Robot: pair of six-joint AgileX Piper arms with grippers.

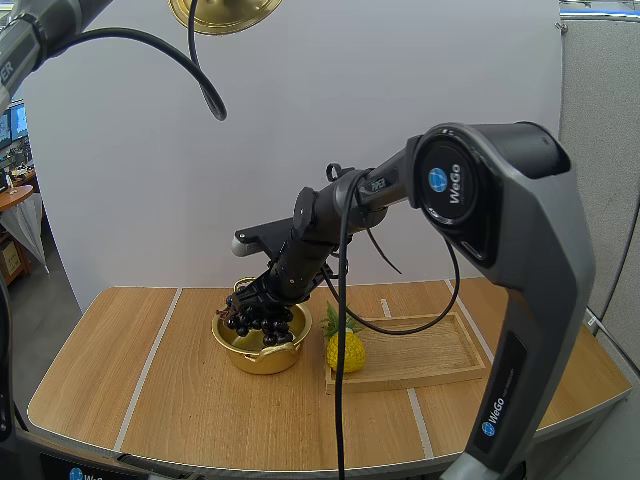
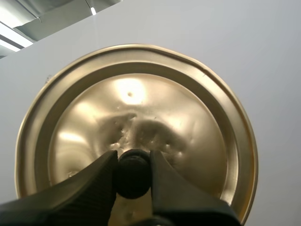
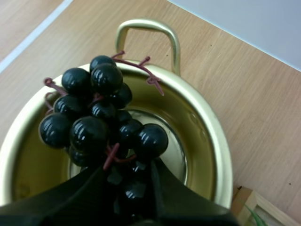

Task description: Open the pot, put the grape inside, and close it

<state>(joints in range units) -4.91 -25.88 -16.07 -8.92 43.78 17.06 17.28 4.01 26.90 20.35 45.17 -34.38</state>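
On the table [image 1: 150,390] a small golden pot [image 1: 262,352] stands open, a little left of the middle, and right beside it on the right lies a shallow wooden tray [image 1: 430,350] with a yellow toy pineapple [image 1: 346,350] standing at its left end, close to the pot. The right arm reaches in from the right and slants down to the pot, and its right end effector [image 1: 264,298] is pinching a bunch of grapes [image 1: 256,316], dark and glossy, straight over the pot's mouth. From the right wrist view the two black fingers [image 3: 84,193] close on berries at the near end of the bunch, and the other berries hang ahead of them over the shiny inside of the pot, with one looped handle [image 3: 148,28] on the rim beyond them. The bunch sits about level with the rim, partly within the pot's mouth; whether the lowest berries touch the metal I cannot tell. The lid [image 1: 224,12] is off the pot and held high in the air, well above the table and slightly to the left of the pot, its golden disc showing at the edge of the high view. In the left wrist view the left end effector [image 2: 133,162] grips the lid's black knob [image 2: 133,175] tightly between its ribbed tips, and the lid's domed, dented top faces the camera, well apart from the pot below.
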